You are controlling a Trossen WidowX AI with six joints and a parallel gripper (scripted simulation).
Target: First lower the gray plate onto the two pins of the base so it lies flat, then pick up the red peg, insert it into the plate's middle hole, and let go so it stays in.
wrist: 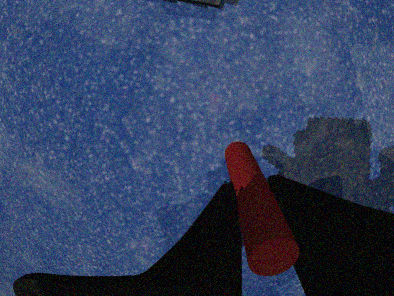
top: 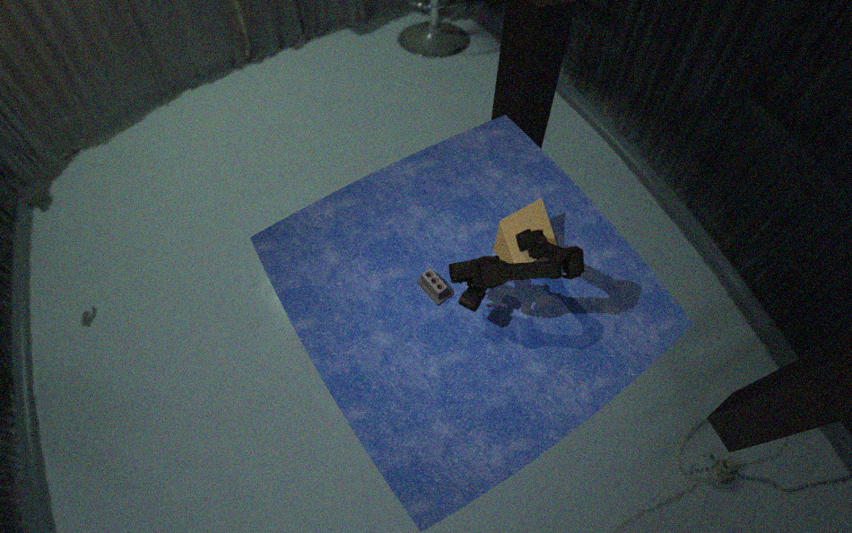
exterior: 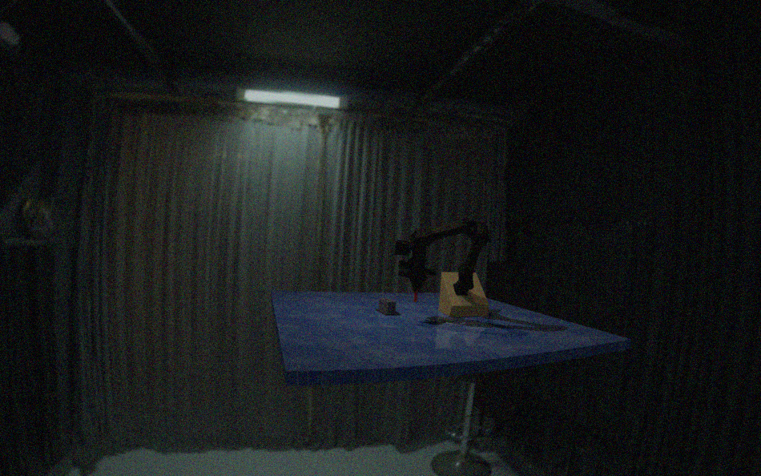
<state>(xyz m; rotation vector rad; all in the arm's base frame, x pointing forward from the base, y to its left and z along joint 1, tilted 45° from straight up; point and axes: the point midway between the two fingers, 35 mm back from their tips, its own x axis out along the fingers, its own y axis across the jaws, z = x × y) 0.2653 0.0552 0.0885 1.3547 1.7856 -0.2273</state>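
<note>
My gripper is shut on the red peg. The peg stands roughly upright between the fingers, its lower end sticking out below them, above the blue table. The gray plate shows three holes in a row and sits on top of the base; it looks flat. In the exterior view plate and base show as one small dark block, to the left of the peg. The pins are too small to make out. In the top view the fingertips and the peg are hidden under the arm.
A tan wedge-shaped block stands beside the arm. The blue table bears the arm's shadows, to the right of the base in the top view. Only an edge of the base or plate shows at the top of the wrist view.
</note>
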